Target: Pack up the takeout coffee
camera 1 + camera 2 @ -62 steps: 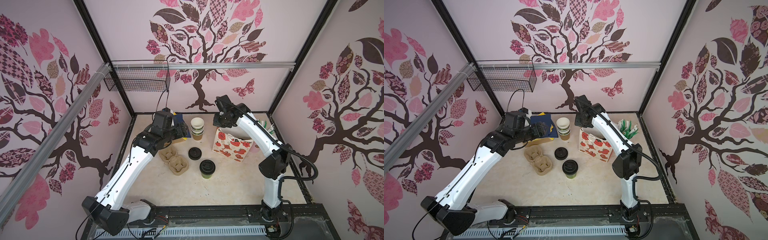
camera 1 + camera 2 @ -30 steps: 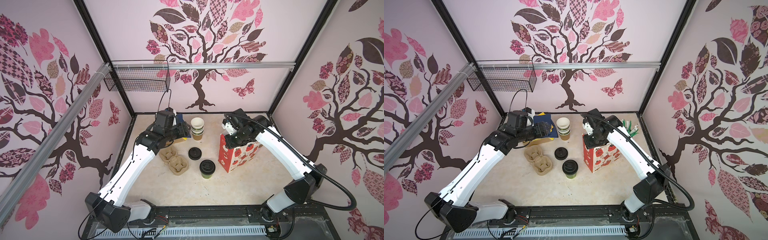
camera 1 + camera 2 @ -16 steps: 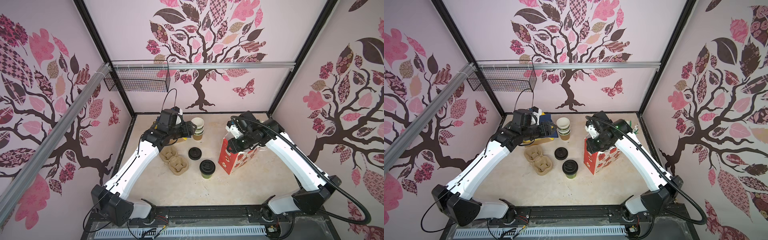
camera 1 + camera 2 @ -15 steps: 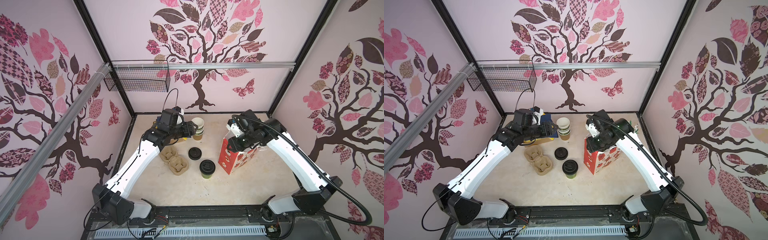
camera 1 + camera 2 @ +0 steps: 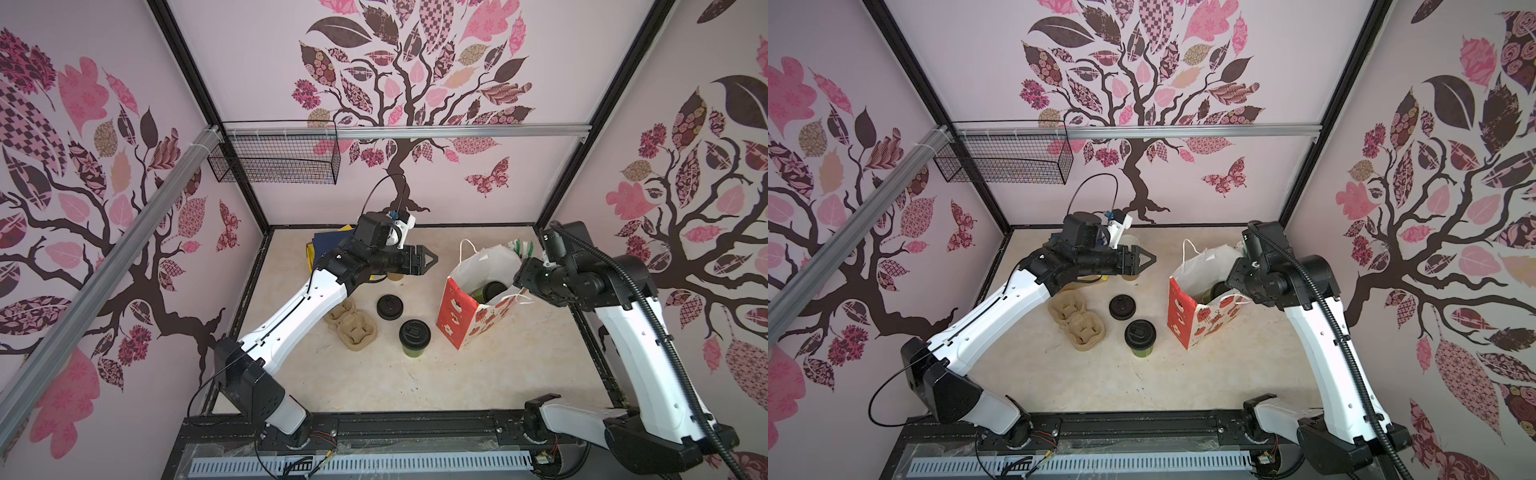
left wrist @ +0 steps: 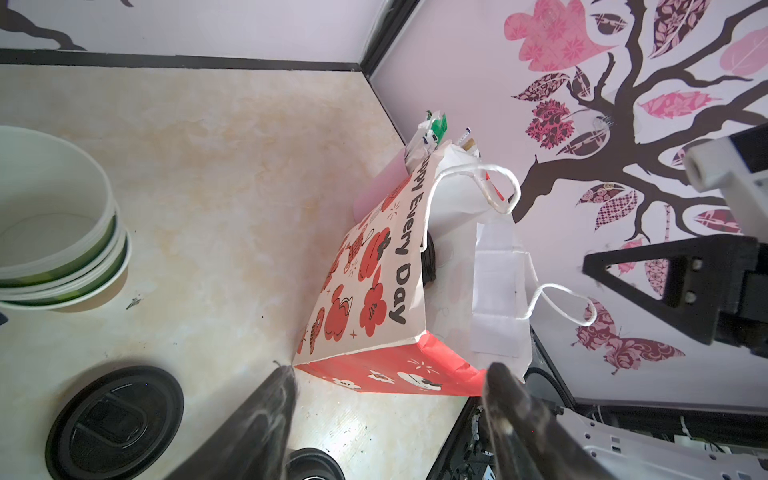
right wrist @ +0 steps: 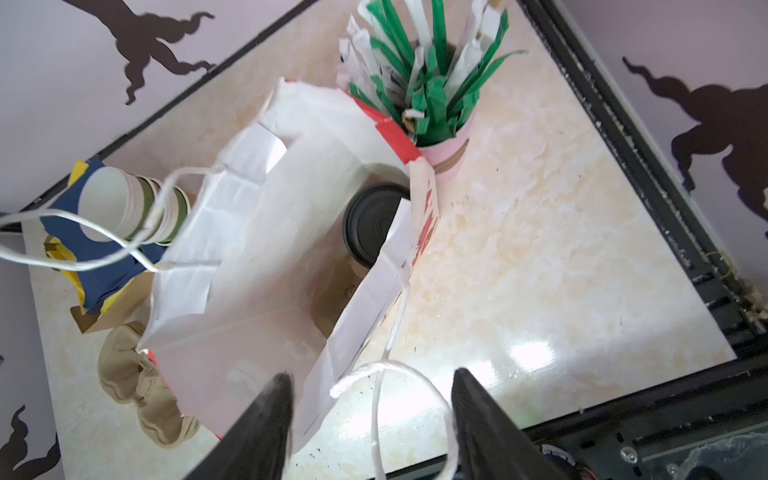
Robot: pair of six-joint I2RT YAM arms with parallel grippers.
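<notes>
Wrist views showed left gripper (image 6: pixel 386 415) and right gripper (image 7: pixel 370 415) spread apart; black-lidded green paper cup (image 7: pixel 374 224) sat inside red-and-white paper bag (image 7: pixel 249 257), bare floor (image 7: pixel 519 270) alongside.

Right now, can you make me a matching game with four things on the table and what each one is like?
Things:
1. loose black lid
2. paper bag
3. cardboard cup carrier
4. wrapped straws

What it is like:
a. stand in a pink holder
b. brown, all pockets empty
c. lies flat on the table, no cup under it
d. stands open with a lidded cup inside

Pairs: 1-c, 2-d, 3-b, 4-a.
</notes>
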